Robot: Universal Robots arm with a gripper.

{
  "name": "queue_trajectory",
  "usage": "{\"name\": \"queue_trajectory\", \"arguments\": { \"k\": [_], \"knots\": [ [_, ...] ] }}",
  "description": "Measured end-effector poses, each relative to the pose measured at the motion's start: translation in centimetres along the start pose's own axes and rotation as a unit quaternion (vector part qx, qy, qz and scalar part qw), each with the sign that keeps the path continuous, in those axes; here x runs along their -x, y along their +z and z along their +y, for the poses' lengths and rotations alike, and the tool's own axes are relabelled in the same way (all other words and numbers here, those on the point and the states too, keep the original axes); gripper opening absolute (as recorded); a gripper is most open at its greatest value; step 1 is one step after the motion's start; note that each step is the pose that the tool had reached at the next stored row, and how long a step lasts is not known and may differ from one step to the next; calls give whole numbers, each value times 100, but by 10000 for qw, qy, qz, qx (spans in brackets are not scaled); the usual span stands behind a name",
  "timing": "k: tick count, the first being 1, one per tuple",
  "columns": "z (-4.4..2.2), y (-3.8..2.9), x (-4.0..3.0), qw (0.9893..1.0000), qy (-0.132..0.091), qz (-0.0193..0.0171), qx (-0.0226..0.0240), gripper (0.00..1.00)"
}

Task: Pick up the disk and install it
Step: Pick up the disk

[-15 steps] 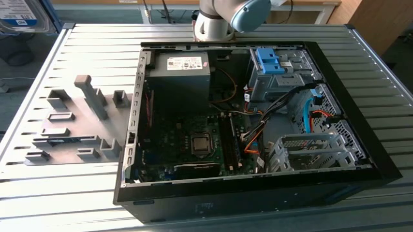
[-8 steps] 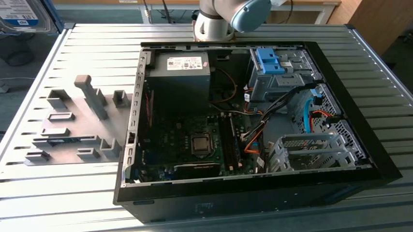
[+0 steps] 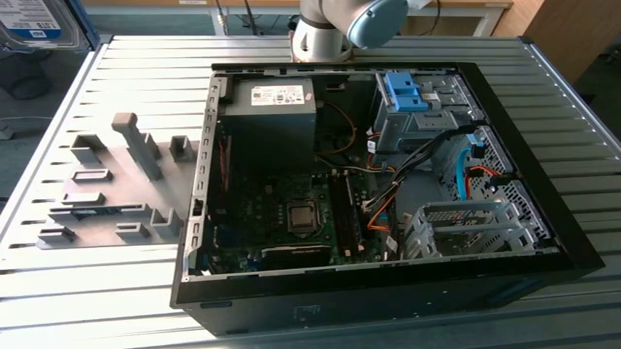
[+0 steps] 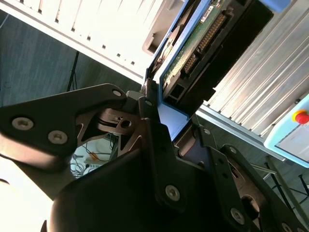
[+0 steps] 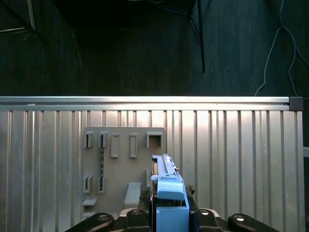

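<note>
A ribbed silver metal counter [image 3: 116,291] carries an open black computer case [image 3: 388,313]. In the air, the black metal hand [image 5: 171,218] is clamped on the blue-framed silver disk [image 5: 169,191]. It is likely dense, rigid and shock-sensitive, best gripped by its frame edges.

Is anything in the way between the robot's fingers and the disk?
No. The gripper holds the disk by its blue frame, with fingers on either side. Nothing visible sits between them.

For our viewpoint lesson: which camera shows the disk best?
Second wrist view: the disk, circuit board showing, sits close in the gripper. First wrist view sees its edge; exterior view, a labelled corner.
</note>
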State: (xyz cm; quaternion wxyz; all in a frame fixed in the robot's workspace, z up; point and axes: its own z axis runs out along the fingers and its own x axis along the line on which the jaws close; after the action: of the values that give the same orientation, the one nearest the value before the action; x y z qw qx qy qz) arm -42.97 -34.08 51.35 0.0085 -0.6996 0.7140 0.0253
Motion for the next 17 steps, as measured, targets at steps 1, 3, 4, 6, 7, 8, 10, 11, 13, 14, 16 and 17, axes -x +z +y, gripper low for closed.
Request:
{"name": "queue_trajectory", "arguments": {
  "k": [1,3,4,6,7,8,10,11,13,14,16,17],
  "knots": [
    [-5,0,0,10000,0,0,0,36],
    [-16,0,1,10000,0,0,0,36],
    [-21,0,1,10000,0,0,-1,36],
    [-32,0,1,10000,0,0,0,36],
    [-37,-1,1,10000,0,0,0,36],
    [-42,0,1,10000,0,0,0,36],
    [-53,-1,1,10000,0,0,0,36],
    [-59,-1,1,10000,0,0,0,36],
    [-72,-1,1,10000,0,0,0,36],
    [-81,-2,1,10000,0,0,0,36],
    [-98,-2,2,10000,0,0,0,36],
    [-106,-2,2,10000,0,0,0,36]
  ]
}}
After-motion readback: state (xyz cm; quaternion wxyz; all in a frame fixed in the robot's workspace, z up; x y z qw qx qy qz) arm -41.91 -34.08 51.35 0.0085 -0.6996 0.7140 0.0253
